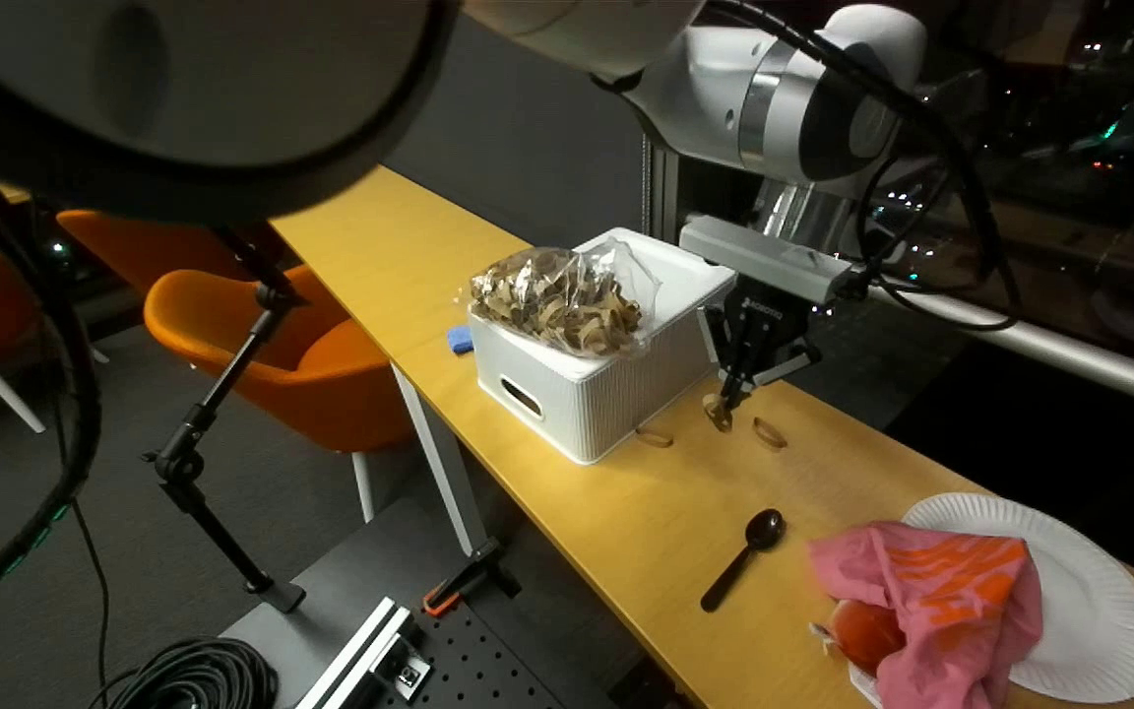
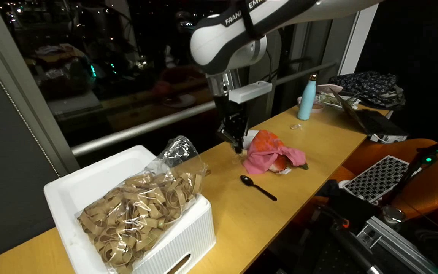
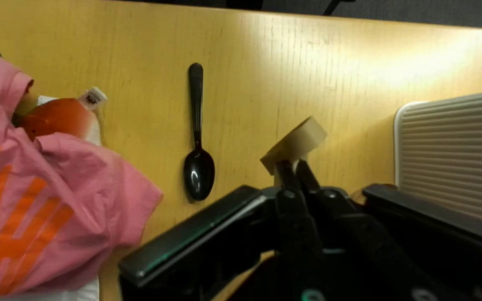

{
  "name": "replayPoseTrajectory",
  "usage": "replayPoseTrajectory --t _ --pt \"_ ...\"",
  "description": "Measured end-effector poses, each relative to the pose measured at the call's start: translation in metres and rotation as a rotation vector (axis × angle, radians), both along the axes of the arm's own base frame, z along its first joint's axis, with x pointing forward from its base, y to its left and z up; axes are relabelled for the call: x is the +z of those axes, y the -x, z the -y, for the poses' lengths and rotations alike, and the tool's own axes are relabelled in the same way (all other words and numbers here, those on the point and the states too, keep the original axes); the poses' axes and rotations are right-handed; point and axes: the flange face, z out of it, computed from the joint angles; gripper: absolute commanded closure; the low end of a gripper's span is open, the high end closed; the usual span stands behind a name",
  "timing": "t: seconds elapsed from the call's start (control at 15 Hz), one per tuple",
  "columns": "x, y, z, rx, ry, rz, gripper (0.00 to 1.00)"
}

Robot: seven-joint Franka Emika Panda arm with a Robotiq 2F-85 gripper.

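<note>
My gripper (image 1: 730,392) is shut on a tan rubber band (image 1: 718,413) and holds it well above the table, beside the white box (image 1: 616,404). In the wrist view the band (image 3: 297,141) sticks out past the closed fingertips (image 3: 294,166). In an exterior view the gripper (image 2: 239,150) is near the pink cloth. Two loose tan bands lie on the table, one (image 1: 655,437) against the box and one (image 1: 769,432) beyond the gripper. A clear bag of tan bands (image 2: 143,209) lies on the box's lid; it also shows in an exterior view (image 1: 562,300).
A black spoon (image 3: 198,167) lies on the table (image 1: 616,532). A pink and orange cloth (image 1: 971,581) covers part of a red plush item (image 1: 864,635) and a white paper plate (image 1: 1108,601). A blue bottle (image 2: 307,99) and a laptop (image 2: 378,120) stand farther along. A window rail (image 2: 146,127) runs behind.
</note>
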Motion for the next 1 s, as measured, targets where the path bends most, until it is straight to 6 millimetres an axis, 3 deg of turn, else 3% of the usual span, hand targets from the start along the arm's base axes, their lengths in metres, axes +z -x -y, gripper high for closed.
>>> replayPoseTrajectory --t 0.27,0.4,0.6,1.0 --pt "-0.04 -0.012 -0.003 0.005 0.005 0.049 0.99" --pt "-0.057 -0.015 -0.01 0.014 0.002 0.059 0.7" --pt "-0.071 -0.016 -0.018 0.021 0.003 0.064 0.5" --pt "-0.059 -0.02 -0.017 0.02 0.003 0.095 0.05"
